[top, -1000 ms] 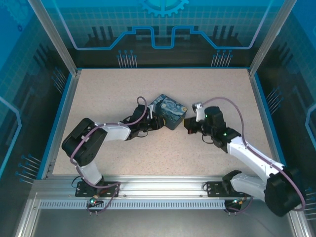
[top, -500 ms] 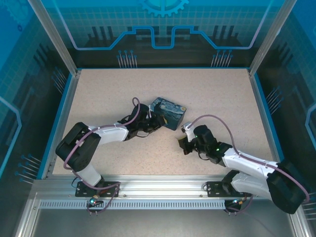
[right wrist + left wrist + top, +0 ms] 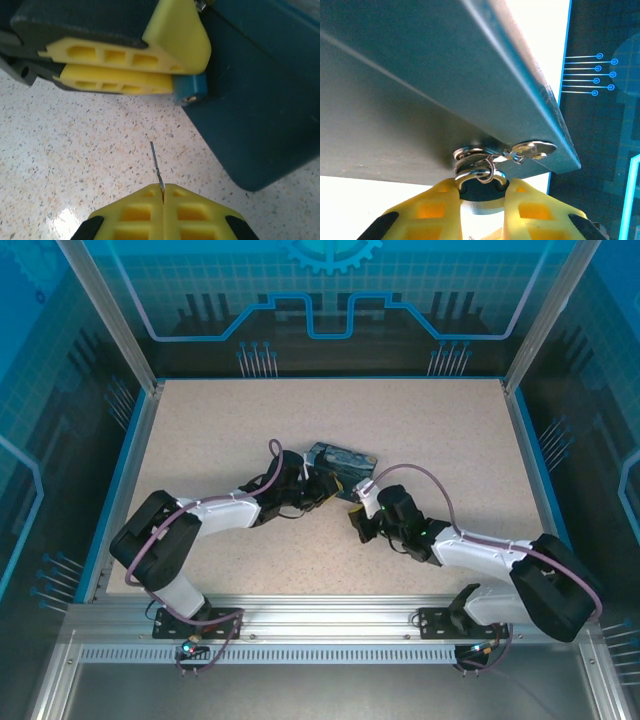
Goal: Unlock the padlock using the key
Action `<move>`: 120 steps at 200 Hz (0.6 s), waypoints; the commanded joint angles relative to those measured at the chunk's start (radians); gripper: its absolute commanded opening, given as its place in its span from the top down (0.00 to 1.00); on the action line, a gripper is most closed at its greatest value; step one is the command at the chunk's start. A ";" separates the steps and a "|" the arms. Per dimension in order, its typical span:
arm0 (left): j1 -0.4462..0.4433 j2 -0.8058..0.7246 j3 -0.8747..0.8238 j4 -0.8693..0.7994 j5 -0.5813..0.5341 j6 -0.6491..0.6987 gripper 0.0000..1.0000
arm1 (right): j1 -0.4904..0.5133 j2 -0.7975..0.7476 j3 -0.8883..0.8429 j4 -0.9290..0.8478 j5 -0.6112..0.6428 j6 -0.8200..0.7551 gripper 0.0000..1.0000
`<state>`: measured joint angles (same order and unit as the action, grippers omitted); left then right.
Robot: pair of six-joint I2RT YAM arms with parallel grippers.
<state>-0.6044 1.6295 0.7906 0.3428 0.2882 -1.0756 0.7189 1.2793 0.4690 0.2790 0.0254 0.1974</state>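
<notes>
Your right gripper (image 3: 163,194), at the bottom centre of the right wrist view, is pinched together on the key (image 3: 155,162), with just a thin blade poking up. That hold is slim: if you push in off-line, I judge the blade could twist or slide out between the pads. Just above it and not touching, the padlock (image 3: 190,89) sits clamped in your left gripper (image 3: 481,196), its end face towards the key. Beyond, at the right of the frame, the box (image 3: 250,100) is hooked to the lock. A shove could swing it and spoil your alignment. Count: one key, one padlock, one box, two grippers.
</notes>
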 commanded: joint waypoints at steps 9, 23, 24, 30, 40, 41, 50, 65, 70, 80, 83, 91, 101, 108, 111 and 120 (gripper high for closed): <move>-0.012 -0.029 0.015 0.051 0.026 -0.020 0.98 | -0.007 0.005 0.029 0.066 0.045 -0.003 1.00; -0.013 -0.025 0.012 0.058 0.026 -0.023 0.98 | -0.008 0.005 0.032 0.065 0.067 0.000 1.00; -0.013 -0.026 0.012 0.059 0.026 -0.023 0.98 | -0.009 0.004 0.032 0.066 0.067 0.000 1.00; -0.013 -0.024 0.010 0.061 0.026 -0.025 0.98 | -0.009 0.005 0.035 0.063 0.071 0.002 1.00; -0.012 -0.020 0.010 0.064 0.028 -0.027 0.98 | -0.010 0.009 0.041 0.056 0.083 0.005 1.00; -0.012 -0.020 0.010 0.065 0.028 -0.027 0.98 | -0.011 0.010 0.042 0.054 0.083 0.005 1.00; -0.014 -0.020 0.010 0.067 0.028 -0.028 0.98 | -0.012 0.016 0.049 0.046 0.088 0.006 1.00; -0.014 -0.020 0.010 0.068 0.026 -0.028 0.98 | -0.013 0.024 0.059 0.035 0.101 0.009 1.00; -0.015 -0.019 0.009 0.068 0.026 -0.029 0.98 | -0.014 0.027 0.061 0.033 0.105 0.011 1.00; -0.014 -0.021 0.011 0.067 0.026 -0.029 0.98 | -0.015 0.033 0.066 0.029 0.111 0.014 1.00; -0.015 -0.021 0.010 0.067 0.026 -0.029 0.98 | -0.016 0.033 0.066 0.029 0.113 0.015 1.00; -0.014 -0.020 0.011 0.067 0.026 -0.027 0.98 | -0.017 0.036 0.069 0.027 0.116 0.018 1.00; -0.015 -0.019 0.011 0.067 0.025 -0.026 0.98 | -0.018 0.042 0.074 0.020 0.116 0.019 1.00; -0.015 -0.020 0.011 0.067 0.024 -0.027 0.98 | -0.018 0.045 0.078 0.015 0.119 0.019 1.00; -0.014 -0.020 0.011 0.067 0.024 -0.026 0.98 | -0.018 0.046 0.079 0.013 0.118 0.019 1.00; -0.014 -0.019 0.010 0.067 0.024 -0.027 0.98 | -0.019 0.047 0.079 0.011 0.119 0.018 1.00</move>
<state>-0.6098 1.6295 0.7906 0.3500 0.2882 -1.0981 0.7124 1.3125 0.5190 0.3012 0.1162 0.2050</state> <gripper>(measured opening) 0.190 0.048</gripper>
